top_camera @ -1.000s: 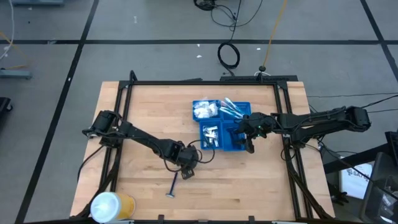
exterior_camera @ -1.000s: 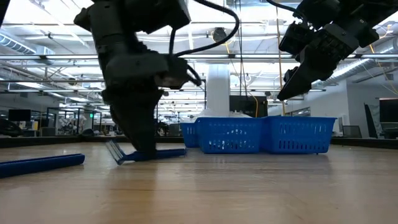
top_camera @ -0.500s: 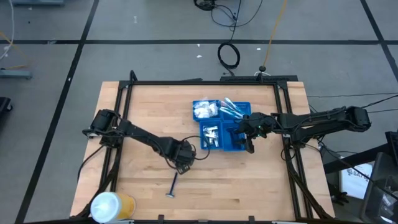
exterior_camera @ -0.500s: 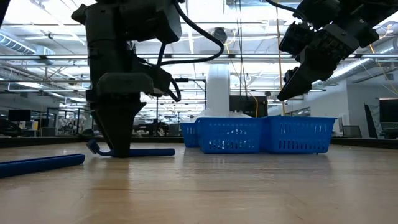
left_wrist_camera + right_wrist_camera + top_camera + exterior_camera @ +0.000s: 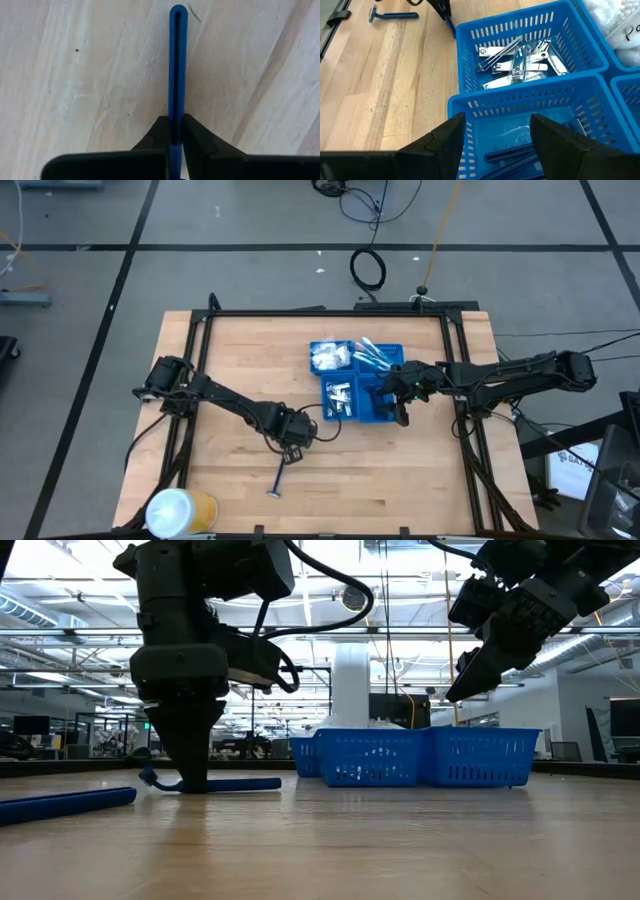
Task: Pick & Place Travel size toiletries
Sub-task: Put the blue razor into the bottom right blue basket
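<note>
Since a second ago, the left gripper [image 5: 293,446] has slid a little toward the left side of the table and pinched its fingers shut on a blue razor [image 5: 296,450]. From above, that razor lies on the wooden table [image 5: 230,370] and is almost all hidden under the claw. A second razor [image 5: 277,481] lies close by, nearer the front edge. The blue tray [image 5: 385,418] sits in the middle, and the right gripper [image 5: 401,406] waits above it. From table height, the left gripper [image 5: 190,780] stands straight down on the razor [image 5: 230,783], which still rests flat on the wood, and the other razor [image 5: 65,802] is cut off at the edge. In the left wrist view, the two dark fingers [image 5: 197,140] squeeze the thin handle [image 5: 177,65], and its head is out of sight. The razor looks light, stiff and smooth, so it could twist or slip; the middle of the handle seems the best place to hold. In the right wrist view, the right claw's fingers [image 5: 445,140] are spread wide with nothing in them, above a tray cell with dark sticks [image 5: 515,155] that are hard to make out, next to silver clippers [image 5: 520,60].
</note>
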`<state>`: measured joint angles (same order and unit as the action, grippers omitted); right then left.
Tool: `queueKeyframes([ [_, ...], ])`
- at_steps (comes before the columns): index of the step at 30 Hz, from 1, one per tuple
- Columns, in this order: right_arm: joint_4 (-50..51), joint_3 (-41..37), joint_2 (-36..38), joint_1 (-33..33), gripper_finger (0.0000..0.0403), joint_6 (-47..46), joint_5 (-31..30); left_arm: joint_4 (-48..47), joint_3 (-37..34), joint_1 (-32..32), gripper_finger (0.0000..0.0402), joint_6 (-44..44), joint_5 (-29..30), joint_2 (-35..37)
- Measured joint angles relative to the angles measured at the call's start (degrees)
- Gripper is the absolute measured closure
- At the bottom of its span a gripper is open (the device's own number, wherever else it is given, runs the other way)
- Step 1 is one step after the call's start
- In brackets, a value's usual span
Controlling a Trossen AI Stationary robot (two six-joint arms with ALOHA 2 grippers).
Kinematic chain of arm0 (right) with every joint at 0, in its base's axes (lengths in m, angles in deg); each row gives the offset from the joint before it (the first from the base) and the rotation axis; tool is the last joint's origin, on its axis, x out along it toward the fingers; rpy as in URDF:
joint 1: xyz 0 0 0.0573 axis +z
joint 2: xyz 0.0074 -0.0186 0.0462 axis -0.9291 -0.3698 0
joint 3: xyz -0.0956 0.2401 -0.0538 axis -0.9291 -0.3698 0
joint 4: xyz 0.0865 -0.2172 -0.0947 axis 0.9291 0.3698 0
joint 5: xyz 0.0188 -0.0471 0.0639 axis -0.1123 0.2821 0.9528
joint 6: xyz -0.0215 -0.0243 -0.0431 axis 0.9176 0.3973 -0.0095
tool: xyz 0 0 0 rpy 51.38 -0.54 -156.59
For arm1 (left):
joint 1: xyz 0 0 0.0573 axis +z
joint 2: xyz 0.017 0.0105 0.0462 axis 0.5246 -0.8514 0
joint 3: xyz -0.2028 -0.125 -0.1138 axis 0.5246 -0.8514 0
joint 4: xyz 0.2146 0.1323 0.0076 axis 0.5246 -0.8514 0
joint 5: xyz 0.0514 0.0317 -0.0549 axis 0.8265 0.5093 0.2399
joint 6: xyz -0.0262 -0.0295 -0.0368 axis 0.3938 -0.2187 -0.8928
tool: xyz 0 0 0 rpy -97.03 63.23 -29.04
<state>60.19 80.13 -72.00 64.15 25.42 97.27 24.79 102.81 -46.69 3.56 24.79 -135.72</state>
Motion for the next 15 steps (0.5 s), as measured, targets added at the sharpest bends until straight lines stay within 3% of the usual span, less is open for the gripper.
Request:
queueKeyframes([
  [9,0.0,0.0,0.0,0.0,0.0192,0.0,0.0,-1.4,-0.6,-1.8,0.0393,3.4,2.3,4.8],
  [15,-1.2,0.0,0.0,0.0,0.0193,0.2,-0.2,5.8,-0.2,-4.7,0.0391,7.1,16.3,14.6],
])
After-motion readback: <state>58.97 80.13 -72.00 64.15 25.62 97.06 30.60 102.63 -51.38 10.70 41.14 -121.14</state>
